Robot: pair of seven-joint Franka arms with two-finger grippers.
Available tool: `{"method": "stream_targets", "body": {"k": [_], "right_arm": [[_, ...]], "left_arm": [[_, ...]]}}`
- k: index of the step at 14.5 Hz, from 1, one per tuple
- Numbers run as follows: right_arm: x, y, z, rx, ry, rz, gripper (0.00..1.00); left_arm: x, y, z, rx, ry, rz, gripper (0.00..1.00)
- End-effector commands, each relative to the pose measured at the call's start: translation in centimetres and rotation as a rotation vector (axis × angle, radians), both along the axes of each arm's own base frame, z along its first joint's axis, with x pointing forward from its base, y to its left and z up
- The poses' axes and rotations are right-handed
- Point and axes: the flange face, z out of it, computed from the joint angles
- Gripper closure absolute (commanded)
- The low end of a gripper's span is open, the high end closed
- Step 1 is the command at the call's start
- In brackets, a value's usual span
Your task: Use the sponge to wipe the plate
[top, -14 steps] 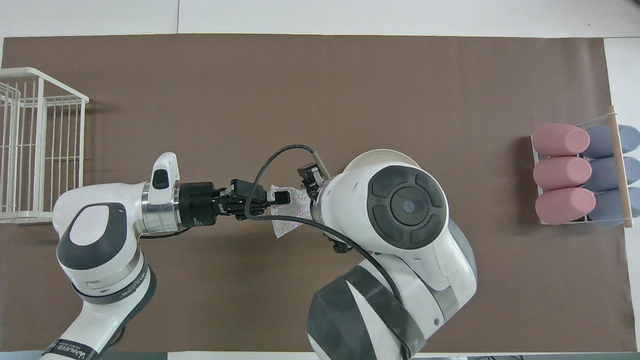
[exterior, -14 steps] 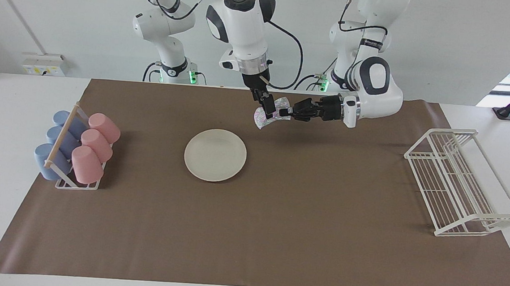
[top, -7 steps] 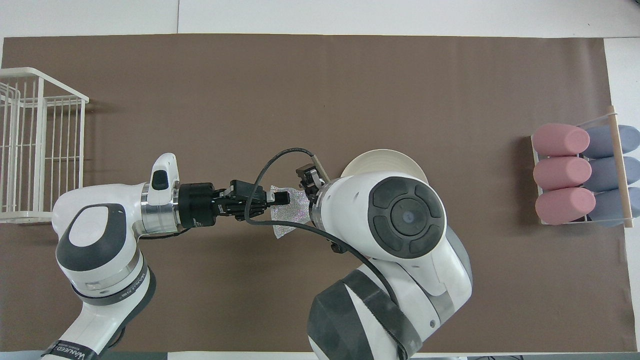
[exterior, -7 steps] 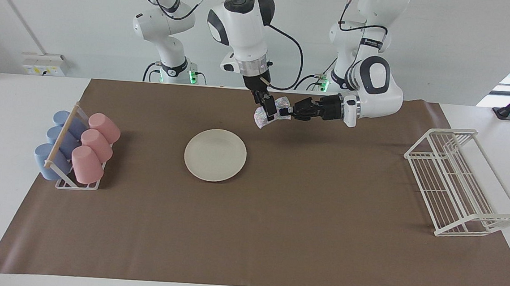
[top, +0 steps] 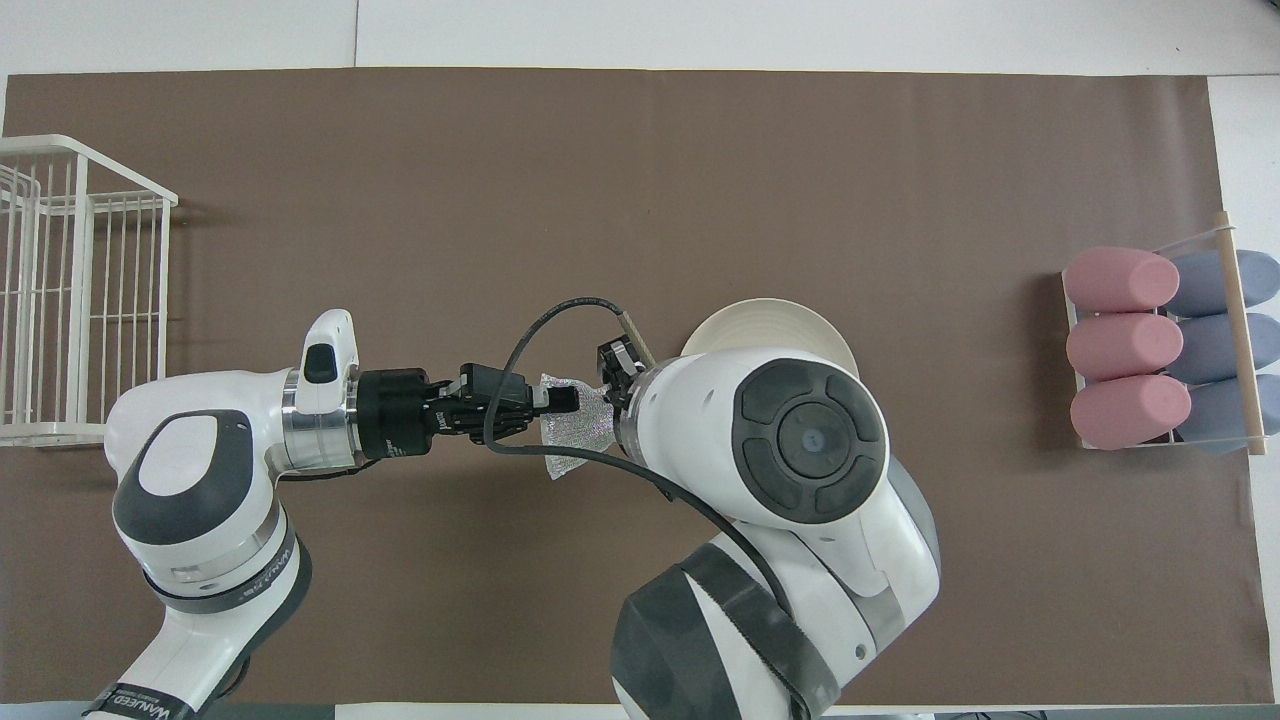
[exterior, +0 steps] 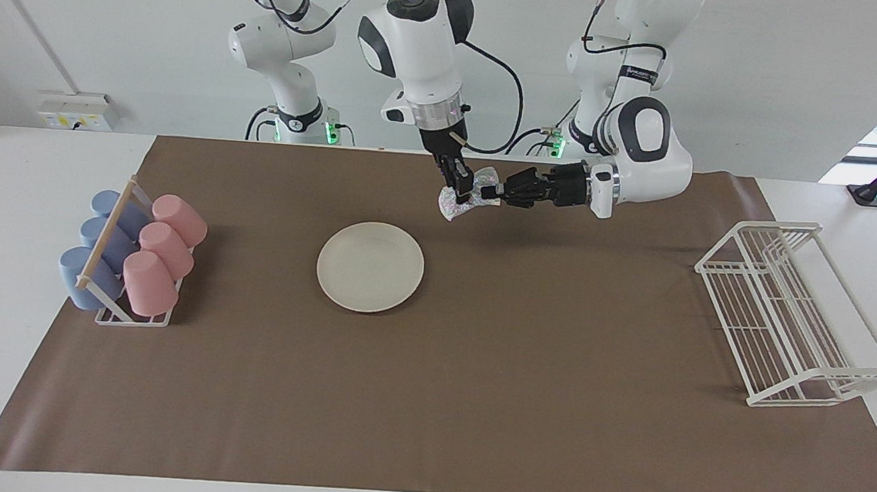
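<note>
- The facing view looks from high across the table [exterior: 425, 430] toward the robots, whose bases stand at its top; it takes in the whole brown mat.
- The overhead view looks steeply down from above the robots' end, arms entering at the bottom.
- Both share the mat, plate [exterior: 370, 266] [top: 790, 320], wire rack [exterior: 788, 317] [top: 60, 290] and cups, turned half around.

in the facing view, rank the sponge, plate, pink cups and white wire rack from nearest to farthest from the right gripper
From the right gripper:
1. sponge, at the gripper, with the left gripper on it too, up in the air.
2. plate, on the mat, farther from the robots.
3. pink cups, at the right arm's end.
4. white wire rack, at the left arm's end.
</note>
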Motion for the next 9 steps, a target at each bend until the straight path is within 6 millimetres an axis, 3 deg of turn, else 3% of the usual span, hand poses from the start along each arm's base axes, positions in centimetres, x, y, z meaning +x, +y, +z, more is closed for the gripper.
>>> {"method": "stream_targets", "body": {"k": [1, 5, 6, 7, 9], "right_arm": [[-0.93, 0.00, 0.09, 0.019, 0.001, -0.018, 1.00], [-0.99, 0.07, 0.09, 0.020, 0.002, -0.017, 1.00], [-0.96, -0.01, 0.06, 0.018, 0.004, -0.018, 1.00], [-1.13, 0.20, 0.10, 0.018, 0.006, -0.014, 1.00], [-1.49, 0.53, 0.02, 0.014, 0.013, -0.009, 1.00]], "left_arm": [[-1.21, 0.42, 0.26, -0.003, -0.017, 0.023, 1.00], [-1.43, 0.43, -0.01, 0.001, -0.019, 0.022, 1.00], [-1.37, 0.45, 0.04, 0.002, -0.042, 0.020, 0.79], [-1.37, 0.45, 0.04, 0.002, -0.057, 0.018, 0.01], [-1.36, 0.47, 0.11, 0.003, -0.059, 0.019, 0.00]]}}
